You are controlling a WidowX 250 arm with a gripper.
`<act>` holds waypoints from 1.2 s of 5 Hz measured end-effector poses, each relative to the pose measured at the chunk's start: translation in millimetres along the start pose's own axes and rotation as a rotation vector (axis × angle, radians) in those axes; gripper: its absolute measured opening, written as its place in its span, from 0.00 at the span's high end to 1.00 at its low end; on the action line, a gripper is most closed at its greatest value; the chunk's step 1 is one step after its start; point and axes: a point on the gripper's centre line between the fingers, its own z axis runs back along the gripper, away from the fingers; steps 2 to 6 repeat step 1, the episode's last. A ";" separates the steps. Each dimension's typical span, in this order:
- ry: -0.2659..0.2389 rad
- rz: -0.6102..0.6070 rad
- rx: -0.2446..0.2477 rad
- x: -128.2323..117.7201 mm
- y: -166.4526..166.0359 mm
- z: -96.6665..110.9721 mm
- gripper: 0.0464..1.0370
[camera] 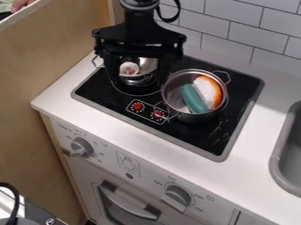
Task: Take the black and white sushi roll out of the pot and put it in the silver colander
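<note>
Oven knobs (177, 196) sit camera-side of the pincer (139, 80), which looks open above the small metal pot (149, 65) with a pink-and-white piece (129, 68) inside, so a centred, upright approach would best spare the larger pot (172, 93) just beside it, holding a teal toy (194, 99) and bread-like toy (208, 92).

Above the stovetop (203, 139), a black arm (139, 21) with a rounded upper joint is noted. A black cable (169, 20) is looped alongside. The gripper (140, 80) is finished in black, and its broad, angular bracket (132, 39) is edged with small protrusions.
</note>
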 end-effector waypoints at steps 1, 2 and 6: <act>0.001 0.000 -0.009 -14.0 -6.8 5.9 0.04; 0.001 0.000 -0.009 -14.0 -6.8 5.9 0.04; 0.001 0.000 -0.009 -14.0 -6.8 5.9 0.04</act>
